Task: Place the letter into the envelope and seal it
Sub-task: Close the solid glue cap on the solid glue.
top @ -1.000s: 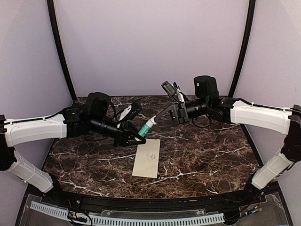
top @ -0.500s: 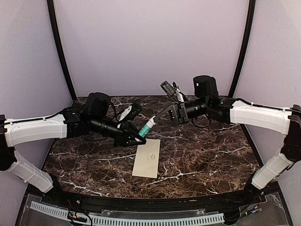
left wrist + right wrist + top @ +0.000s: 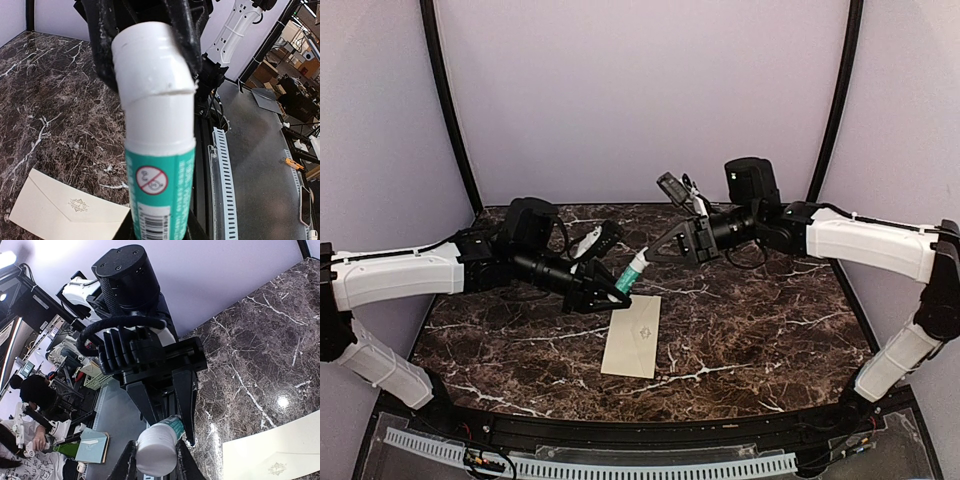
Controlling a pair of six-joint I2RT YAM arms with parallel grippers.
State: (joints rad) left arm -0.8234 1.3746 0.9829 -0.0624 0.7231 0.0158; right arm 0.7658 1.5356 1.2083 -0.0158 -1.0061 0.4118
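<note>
Over mid-table, left gripper (image 3: 612,290) is clamped on the green barrel of a glue stick (image 3: 632,270), held tilted with the white cap (image 3: 152,65) pointing up toward the right arm. Right gripper (image 3: 655,252) is at the cap: both wrist views show its fingers (image 3: 187,45) straddling it at a narrow gap. Can't tell if they're actually pressing or just flanking.

Envelope (image 3: 633,335) lies flat on the table (image 3: 770,310), just below and right of the left gripper, emblem face up, touched by neither arm. Letter isn't visible in any view; could be inside the envelope, can't confirm. Flap looks folded down in the left wrist view, but I can't tell if it's stuck.

My read: this is the sealing stage, sub-step uncapping the glue.

Next move needs:
- right fingers firm on the cap, not on the barrel
- pull along the stick's axis, left holding rigid
- watch for the barrel slipping in the left grip, or a sideways pull jamming the cap
</note>
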